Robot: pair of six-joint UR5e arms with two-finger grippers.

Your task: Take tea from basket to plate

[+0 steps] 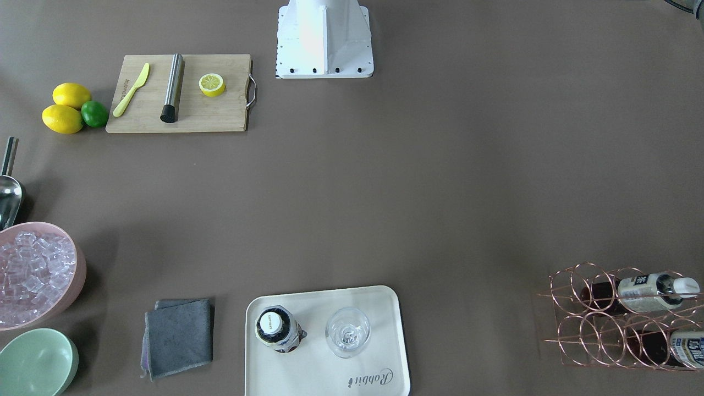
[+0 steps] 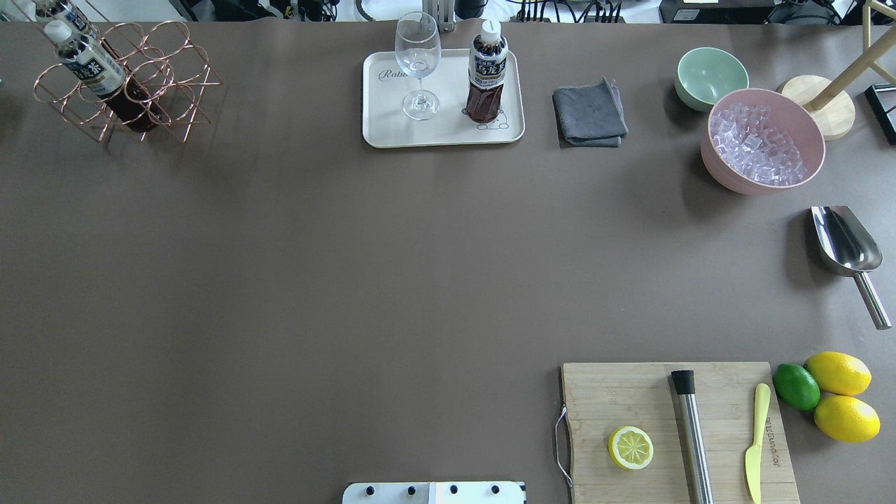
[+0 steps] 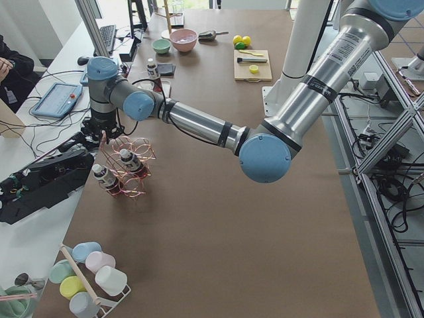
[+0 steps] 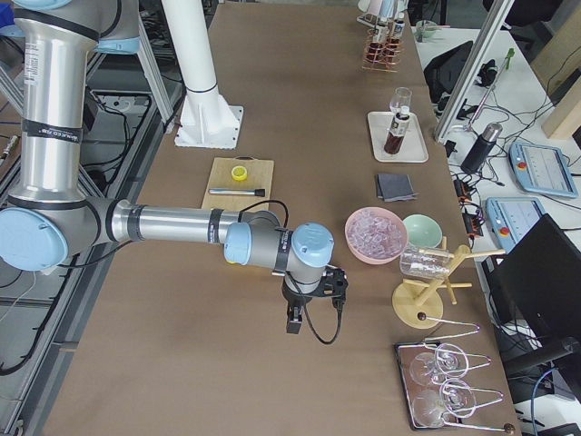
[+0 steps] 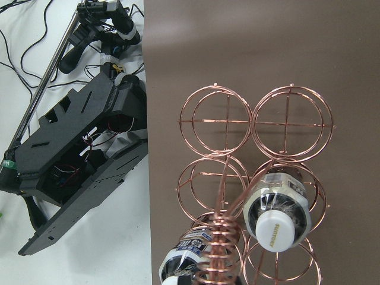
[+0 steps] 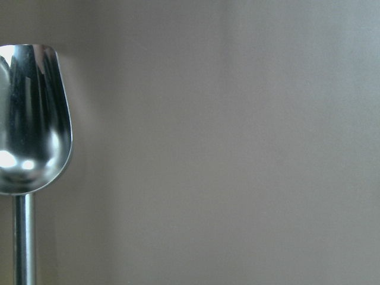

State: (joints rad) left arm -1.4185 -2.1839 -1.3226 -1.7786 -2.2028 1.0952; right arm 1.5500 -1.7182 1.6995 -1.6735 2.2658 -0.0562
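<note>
The copper wire basket (image 1: 572, 314) stands at the table's end on my left and holds two tea bottles (image 1: 643, 292) (image 1: 687, 349). A third tea bottle (image 1: 276, 328) stands upright on the cream plate (image 1: 308, 374), next to a stemmed glass (image 1: 347, 331). In the exterior left view my left gripper (image 3: 105, 136) hangs just above the basket (image 3: 126, 169); I cannot tell if it is open. The left wrist view looks down on the basket's rings (image 5: 215, 122) and a white cap (image 5: 279, 228). My right gripper (image 4: 292, 320) hangs low over the table; its state is unclear.
A pink bowl of ice (image 1: 33, 272), a green bowl (image 1: 36, 363) and a grey cloth (image 1: 179, 336) lie beside the plate. A steel scoop (image 6: 29, 119) lies under my right wrist. A cutting board (image 1: 181, 93) with knife, muddler and half lemon is near the base.
</note>
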